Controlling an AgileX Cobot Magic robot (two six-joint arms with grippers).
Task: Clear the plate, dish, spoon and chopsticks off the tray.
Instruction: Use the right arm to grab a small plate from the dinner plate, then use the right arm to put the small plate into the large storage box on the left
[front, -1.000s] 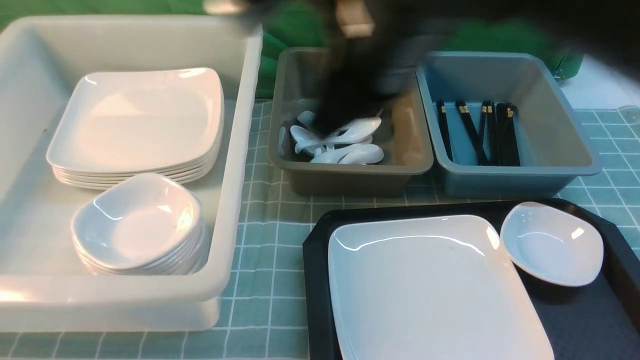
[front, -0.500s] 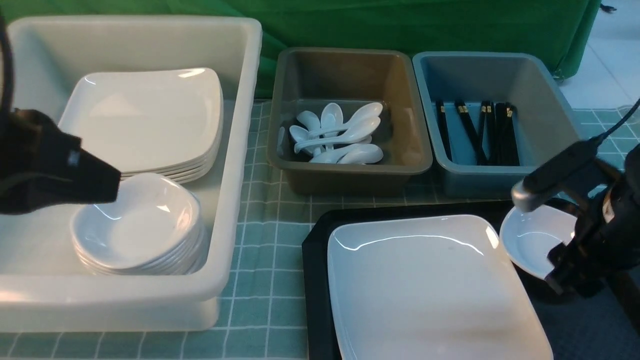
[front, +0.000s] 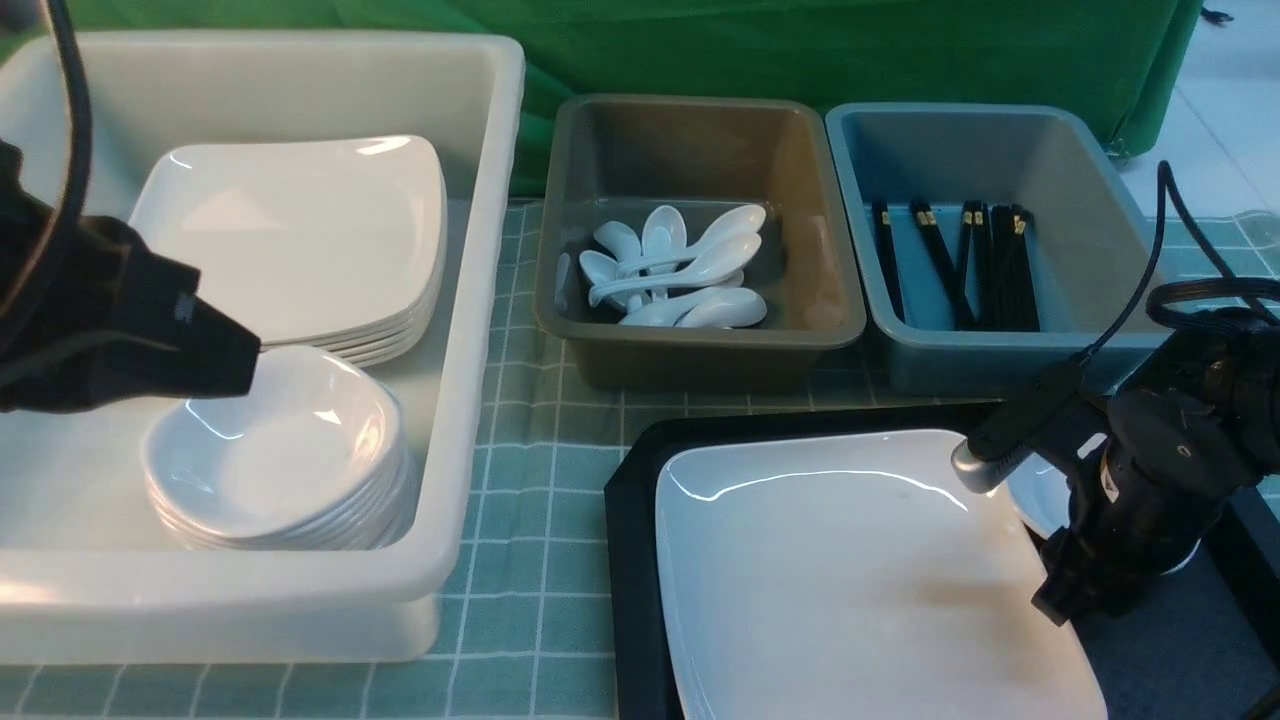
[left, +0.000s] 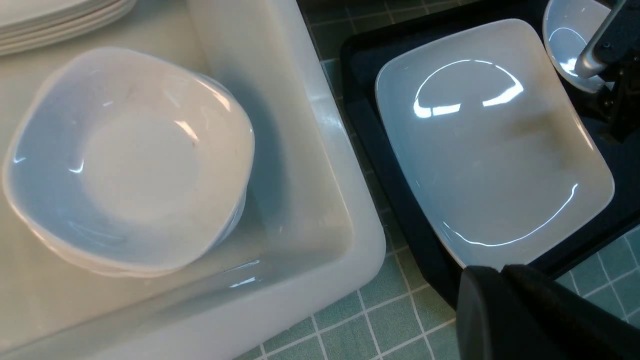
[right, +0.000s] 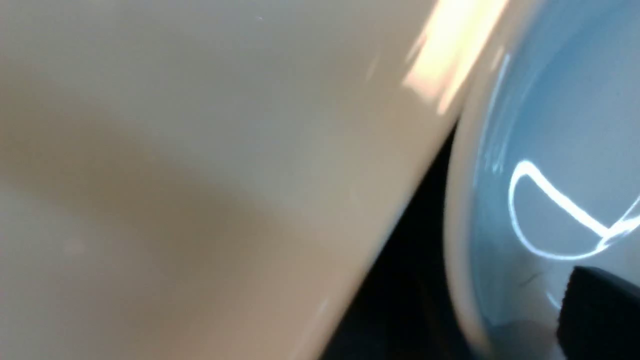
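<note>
The large white square plate (front: 850, 560) lies on the black tray (front: 628, 560); it also shows in the left wrist view (left: 490, 145). The small white dish (front: 1030, 495) sits beside it at the tray's back right, mostly hidden by my right arm. My right gripper (front: 1062, 598) is low at the dish's near rim. In the right wrist view one black finger (right: 600, 315) is inside the dish (right: 560, 150), with a gap to the rim. My left gripper (front: 245, 365) is shut and empty above the white bin's stacked dishes. No spoon or chopsticks show on the tray.
A big white bin (front: 470, 330) on the left holds stacked plates (front: 290, 240) and stacked small dishes (front: 280, 450). A grey bin (front: 700, 345) holds several spoons (front: 680, 270). A blue bin (front: 1000, 350) holds several chopsticks (front: 960, 265). Green checked cloth covers the table.
The right arm swung down from the back, and the left arm came into view from the left. The right gripper has moved left and lower over the small dish, covering more of it. The left gripper shifted slightly right.
</note>
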